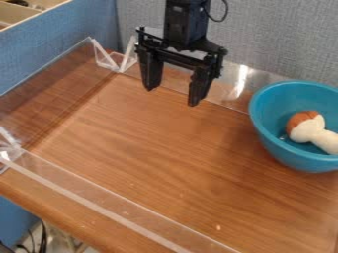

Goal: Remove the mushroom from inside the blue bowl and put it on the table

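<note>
Wood tabletop (145, 148) with clear walls. Gripper (177, 84) hangs released, empty, well left of bowl (271, 109) holding mushroom (311, 131) on its side. Risk: rounded cap may slip from a descending pinch.

arm: one black arm, coming down from the top centre of frame
gripper (179, 89): pointing straight down, upper centre
jaws: spread wide apart, nothing between them
fingers (200, 84): long, black
</note>
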You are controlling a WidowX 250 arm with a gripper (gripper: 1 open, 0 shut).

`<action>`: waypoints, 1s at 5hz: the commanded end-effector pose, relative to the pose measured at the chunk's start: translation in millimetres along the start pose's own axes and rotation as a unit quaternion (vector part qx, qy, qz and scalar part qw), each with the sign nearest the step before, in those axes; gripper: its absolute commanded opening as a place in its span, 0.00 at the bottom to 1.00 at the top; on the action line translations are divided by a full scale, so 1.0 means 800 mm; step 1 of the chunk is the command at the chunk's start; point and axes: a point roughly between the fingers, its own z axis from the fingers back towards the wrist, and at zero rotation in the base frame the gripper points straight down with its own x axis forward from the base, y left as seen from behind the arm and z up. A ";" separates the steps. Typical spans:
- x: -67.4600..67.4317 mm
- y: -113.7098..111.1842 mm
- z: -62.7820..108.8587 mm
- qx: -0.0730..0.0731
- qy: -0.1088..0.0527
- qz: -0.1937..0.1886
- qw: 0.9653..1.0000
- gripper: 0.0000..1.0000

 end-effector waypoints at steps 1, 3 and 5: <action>0.013 -0.034 -0.006 -0.002 -0.006 -0.023 1.000 1.00; 0.075 -0.159 -0.023 -0.008 -0.024 -0.124 0.992 1.00; 0.085 -0.170 -0.033 -0.009 -0.023 -0.120 0.992 0.00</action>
